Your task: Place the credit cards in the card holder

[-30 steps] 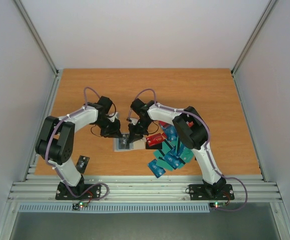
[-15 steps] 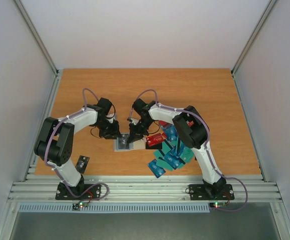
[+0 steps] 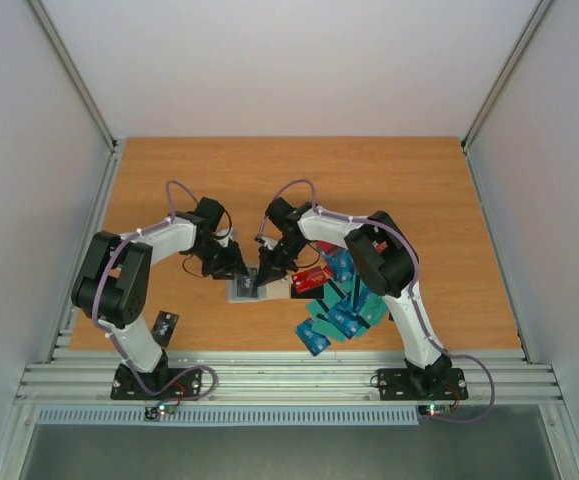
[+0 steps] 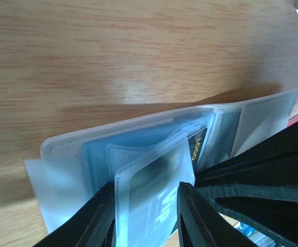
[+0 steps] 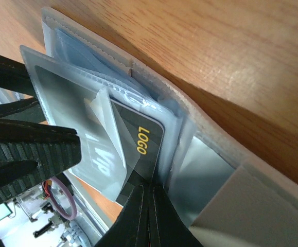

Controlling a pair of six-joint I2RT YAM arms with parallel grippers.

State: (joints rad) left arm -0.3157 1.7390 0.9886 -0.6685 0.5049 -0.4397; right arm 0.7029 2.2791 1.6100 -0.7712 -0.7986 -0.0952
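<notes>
The card holder (image 3: 246, 290) lies open on the table between both grippers, its cream rim (image 4: 87, 141) and clear sleeves showing. My left gripper (image 4: 144, 206) is open, with one clear sleeve (image 4: 149, 190) standing up between its fingers. My right gripper (image 5: 150, 193) is shut on the lower edge of a black credit card (image 5: 143, 139) printed LOGO, which sits partly inside a sleeve beside the spine. The same card (image 4: 199, 146) shows in the left wrist view. Several loose credit cards (image 3: 334, 300), teal, blue and red, are piled to the right of the holder.
A single dark card (image 3: 165, 324) lies near the left arm's base. The right arm's elbow (image 3: 379, 262) hangs over the card pile. The two grippers sit only a few centimetres apart over the holder. Side walls (image 3: 29, 200) bound the table.
My left gripper's jaws have opened from nearly shut around the sleeve. The right gripper stays shut on the black card, and both arms have barely moved.
</notes>
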